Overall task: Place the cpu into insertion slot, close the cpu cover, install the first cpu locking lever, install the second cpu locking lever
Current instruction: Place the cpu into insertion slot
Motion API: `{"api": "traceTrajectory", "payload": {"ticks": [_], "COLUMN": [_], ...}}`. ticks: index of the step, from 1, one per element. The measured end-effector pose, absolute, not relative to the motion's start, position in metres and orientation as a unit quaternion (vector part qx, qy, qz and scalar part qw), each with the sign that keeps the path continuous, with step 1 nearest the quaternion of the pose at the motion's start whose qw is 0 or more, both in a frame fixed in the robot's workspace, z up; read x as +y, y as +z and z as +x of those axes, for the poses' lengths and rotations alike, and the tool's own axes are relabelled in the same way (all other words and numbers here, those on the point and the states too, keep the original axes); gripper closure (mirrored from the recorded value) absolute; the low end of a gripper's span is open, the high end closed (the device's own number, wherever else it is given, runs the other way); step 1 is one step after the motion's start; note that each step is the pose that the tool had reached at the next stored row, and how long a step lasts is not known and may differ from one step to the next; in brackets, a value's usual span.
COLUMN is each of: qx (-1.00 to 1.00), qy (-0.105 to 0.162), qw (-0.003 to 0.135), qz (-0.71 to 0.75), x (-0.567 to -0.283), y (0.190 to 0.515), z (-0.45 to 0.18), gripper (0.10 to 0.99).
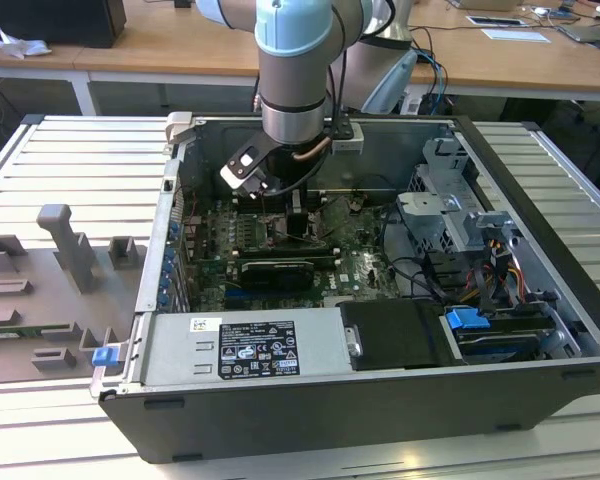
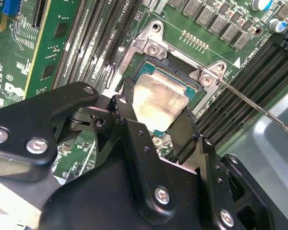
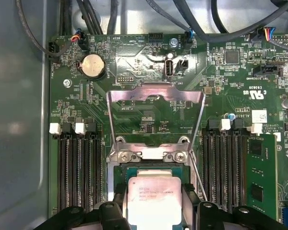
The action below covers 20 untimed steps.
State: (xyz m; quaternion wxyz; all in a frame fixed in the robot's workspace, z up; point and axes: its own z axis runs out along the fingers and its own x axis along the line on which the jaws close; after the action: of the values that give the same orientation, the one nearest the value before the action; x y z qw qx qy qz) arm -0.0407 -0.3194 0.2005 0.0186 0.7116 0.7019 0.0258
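Squarely between fingers [image 2: 185, 128]: cpu [image 2: 158, 103] (cover [image 3: 156, 92] open)

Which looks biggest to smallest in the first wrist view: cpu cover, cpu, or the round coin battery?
1. cpu cover, standing open.
2. cpu, though it is nearer the camera and partly cut off, so its rank is unsure.
3. coin battery, clearly smallest.

The cpu [image 3: 153, 200] has a pale silvery-beige face with a teal rim. The board [image 3: 149, 72] is green, speckled with small silver and black parts. The cover [image 3: 156, 93] is bare silver. The gripper [image 2: 157, 106] is matte black, and the arm [image 1: 293, 60] is grey with a pale-blue cap.
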Motion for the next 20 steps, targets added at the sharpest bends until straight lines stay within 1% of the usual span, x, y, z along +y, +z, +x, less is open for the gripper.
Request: {"api": "traceTrajectory", "payload": {"ticks": [12,13,14,20], "qx": [0.702,0.702,0.702,0.702], "qy": [0.026,0.026,0.026,0.026], "qw": [0.019,0.019,0.019,0.018], "qz": [0.712,0.712,0.712,0.712], "x": [-0.3193,-0.3193,-0.3193,-0.3194], "y": [0.1978,0.1978,0.1980,0.2044], "z": [-0.0416,-0.0416,-0.0417,-0.0417], "gripper": [0.549,0.537,0.471,0.471]}}
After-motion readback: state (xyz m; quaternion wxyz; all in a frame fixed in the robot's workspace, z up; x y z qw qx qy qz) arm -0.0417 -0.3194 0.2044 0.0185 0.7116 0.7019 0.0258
